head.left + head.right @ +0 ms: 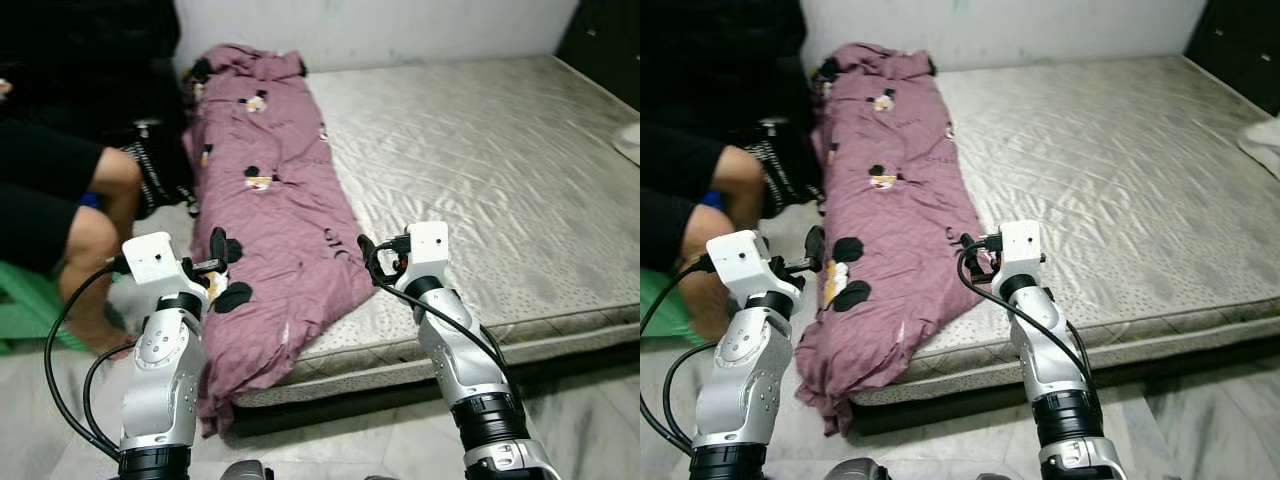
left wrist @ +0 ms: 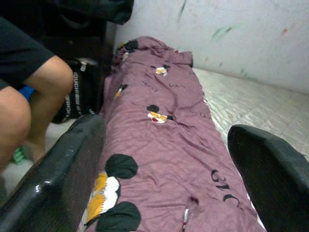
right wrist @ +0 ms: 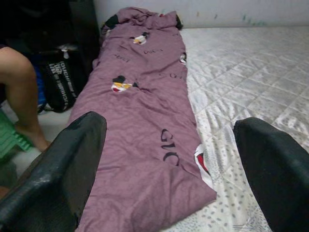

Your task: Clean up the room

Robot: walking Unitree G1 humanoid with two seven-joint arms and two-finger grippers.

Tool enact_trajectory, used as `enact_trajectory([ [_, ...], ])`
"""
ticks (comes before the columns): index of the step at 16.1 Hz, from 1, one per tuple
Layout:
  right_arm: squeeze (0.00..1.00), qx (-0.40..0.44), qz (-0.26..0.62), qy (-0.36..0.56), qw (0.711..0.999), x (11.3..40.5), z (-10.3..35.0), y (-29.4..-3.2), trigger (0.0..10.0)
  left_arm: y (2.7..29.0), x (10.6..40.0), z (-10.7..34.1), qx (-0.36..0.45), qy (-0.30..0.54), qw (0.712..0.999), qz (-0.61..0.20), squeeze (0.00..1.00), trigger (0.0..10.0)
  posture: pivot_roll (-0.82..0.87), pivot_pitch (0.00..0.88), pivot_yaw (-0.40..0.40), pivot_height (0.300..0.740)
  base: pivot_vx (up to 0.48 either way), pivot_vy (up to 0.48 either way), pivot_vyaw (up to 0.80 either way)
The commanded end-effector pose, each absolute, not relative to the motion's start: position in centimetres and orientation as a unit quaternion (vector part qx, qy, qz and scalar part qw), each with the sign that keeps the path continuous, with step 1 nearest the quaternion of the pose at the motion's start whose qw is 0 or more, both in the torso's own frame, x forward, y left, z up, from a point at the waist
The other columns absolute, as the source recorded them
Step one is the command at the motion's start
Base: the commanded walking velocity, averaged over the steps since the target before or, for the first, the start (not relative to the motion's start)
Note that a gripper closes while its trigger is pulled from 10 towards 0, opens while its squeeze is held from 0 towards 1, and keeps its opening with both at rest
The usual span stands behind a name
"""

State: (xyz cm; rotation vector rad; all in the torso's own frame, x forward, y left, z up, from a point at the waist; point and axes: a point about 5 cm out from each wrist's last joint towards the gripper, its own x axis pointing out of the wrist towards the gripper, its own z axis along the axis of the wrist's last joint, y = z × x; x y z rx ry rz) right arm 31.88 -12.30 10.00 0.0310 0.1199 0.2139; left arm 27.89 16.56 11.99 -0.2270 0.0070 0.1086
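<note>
Blanket (image 1: 272, 215): purple, cartoon print, bunched into one long strip. Long axis runs from the upper left of the frame, near the wall (image 1: 400, 25), down toward lower centre. It lies along the left edge of the mattress (image 1: 500, 170). Far end crumpled against the wall; near end spills over the mattress's front left corner and hangs toward the floor (image 1: 330, 440).

Mattress: grey, quilted, bare over centre and right of the frame, sitting on a low dark base.

Left gripper (image 1: 218, 250): raised at lower left, just at the blanket's near left edge. Left wrist view: fingers (image 2: 63, 174) wide apart, blanket between them but not gripped.

Right gripper (image 1: 368, 252): raised at lower centre, over the blanket's near right edge where it meets bare mattress. Right wrist view: fingers (image 3: 67, 169) wide apart, nothing held.

Person (image 1: 70, 210): seated at left edge of the frame, dark clothes, bare knees, on a green stool (image 1: 30, 305). Black bag (image 1: 160, 175) with white lettering on the floor between the person and the blanket.

White object (image 1: 630, 140) at right edge of the mattress; cannot tell what it is.
</note>
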Motion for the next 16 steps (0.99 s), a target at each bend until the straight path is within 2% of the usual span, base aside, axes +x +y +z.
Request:
enact_trajectory([
  [1,0.00,0.013,0.106,0.055,0.993,32.0,10.3,-12.4,10.0,16.6,27.8,11.9,-0.113,0.007,0.992,0.054,0.00,10.0,-0.01,0.000,0.026,0.740,0.000,0.000,0.00],
  [11,0.00,0.014,0.115,0.050,0.992,31.9,10.5,-12.5,10.0,16.7,27.6,11.8,-0.120,0.009,0.991,0.066,0.00,10.0,-0.01,0.000,0.019,0.724,0.000,0.000,0.00],
  [16,0.00,0.001,0.135,0.034,0.990,31.4,11.4,-12.3,10.0,17.8,26.5,12.1,-0.073,0.002,0.994,0.079,0.00,10.0,0.00,0.025,0.016,0.724,0.000,0.000,0.00],
])
